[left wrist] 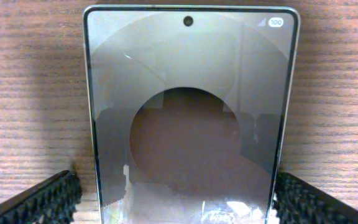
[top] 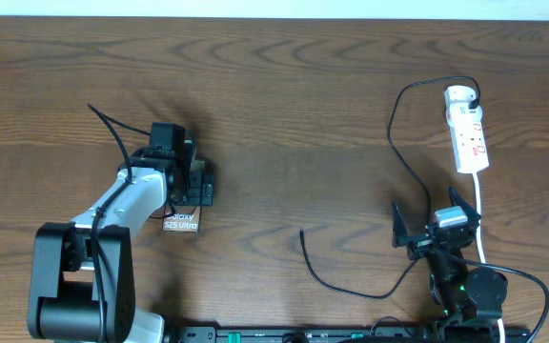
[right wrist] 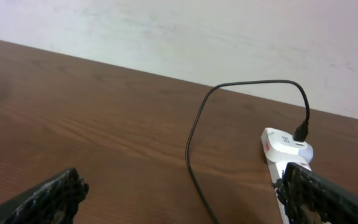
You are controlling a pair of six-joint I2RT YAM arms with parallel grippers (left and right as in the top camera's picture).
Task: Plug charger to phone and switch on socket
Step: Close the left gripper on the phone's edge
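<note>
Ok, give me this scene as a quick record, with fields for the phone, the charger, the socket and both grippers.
phone: flat on the table, left side
charger: black plug in the socket's far end; connector tip loose on the table, apart from the phone
socket: right side of the table; switch state cannot be told
left gripper: open, a finger either side of the phone
right gripper: open, empty, near the socket's white cord

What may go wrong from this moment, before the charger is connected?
The open left gripper straddles the phone; closing off-centre may twist it. The charger's connector tip lies apart from the phone, and its cable passes close by the open right gripper, which might snag it and drag the power strip.
</note>
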